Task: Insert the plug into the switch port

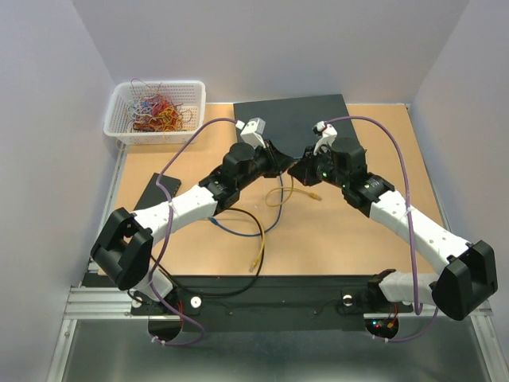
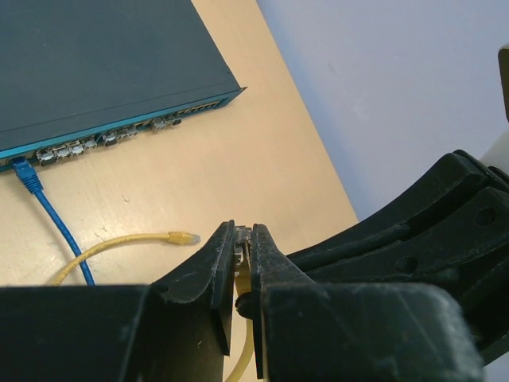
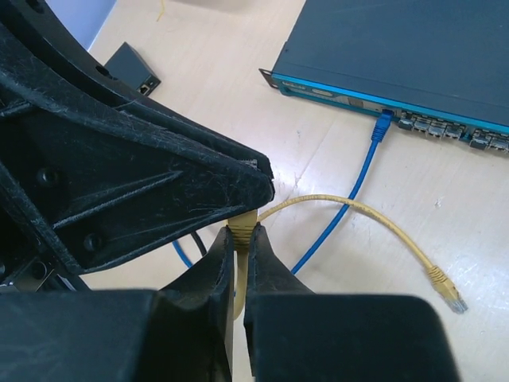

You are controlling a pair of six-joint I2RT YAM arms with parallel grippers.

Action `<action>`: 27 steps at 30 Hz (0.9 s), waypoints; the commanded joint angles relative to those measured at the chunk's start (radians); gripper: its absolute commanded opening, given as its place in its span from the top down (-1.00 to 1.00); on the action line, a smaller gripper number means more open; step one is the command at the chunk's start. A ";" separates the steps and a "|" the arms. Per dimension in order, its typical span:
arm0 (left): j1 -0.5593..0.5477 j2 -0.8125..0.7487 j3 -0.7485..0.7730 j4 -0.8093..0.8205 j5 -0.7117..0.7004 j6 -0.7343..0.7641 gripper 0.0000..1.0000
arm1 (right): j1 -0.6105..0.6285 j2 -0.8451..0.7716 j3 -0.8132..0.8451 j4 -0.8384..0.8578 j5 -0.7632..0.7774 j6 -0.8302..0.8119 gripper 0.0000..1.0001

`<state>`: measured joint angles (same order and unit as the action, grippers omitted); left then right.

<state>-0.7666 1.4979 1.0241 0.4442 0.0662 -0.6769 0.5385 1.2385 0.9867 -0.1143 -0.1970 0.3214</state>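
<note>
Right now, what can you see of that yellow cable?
The yellow cable is a thin, rubbery-looking cord. One end, a moulded plug, lies loose on the wooden table. From there it arcs across the blue cable and rises off the table: the right end effector is shut on the cord, the left end effector pinches it just beyond, seemingly at its other plug.

The switch (image 2: pixel 103 64) is dark charcoal on top with a bright teal strip along its front edge, against a pale tan, wood-toned table (image 2: pixel 262 151). A blue cable (image 2: pixel 48 211) and a yellow cable (image 3: pixel 374 219) with its matching yellow plug (image 3: pixel 445 288) stand out vividly. The left gripper (image 2: pixel 242 235) and right gripper (image 3: pixel 241 235) are matte black, the arm links (image 1: pixel 187 208) white with purple cables (image 1: pixel 406 175) — and the basket (image 1: pixel 119 119) is white mesh, its wires (image 1: pixel 159 111) red, orange, yellow and blue.
</note>
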 commanded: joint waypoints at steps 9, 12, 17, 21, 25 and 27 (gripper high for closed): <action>0.033 0.012 0.041 0.039 0.023 0.066 -0.27 | -0.012 0.030 0.024 -0.209 0.493 0.030 0.99; 0.064 0.010 0.034 0.039 0.035 0.069 -0.30 | -0.084 0.047 -0.002 -0.246 0.516 0.044 0.99; 0.136 0.034 0.031 0.044 0.087 0.076 -0.30 | -0.225 0.156 0.006 -0.271 0.530 0.065 0.99; 0.202 0.056 0.031 0.051 0.113 0.099 -0.29 | -0.270 0.258 0.024 -0.262 0.639 0.058 0.99; 0.288 0.114 0.056 0.086 0.179 0.100 -0.26 | -0.317 0.431 0.062 -0.201 0.668 0.015 0.99; 0.309 0.136 0.083 0.097 0.201 0.105 -0.24 | -0.342 0.473 0.069 -0.171 0.663 0.002 0.99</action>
<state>-0.4942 1.6119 1.0317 0.4675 0.1925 -0.6014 0.2413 1.6302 1.0084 -0.3527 0.4049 0.3607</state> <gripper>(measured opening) 0.631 0.061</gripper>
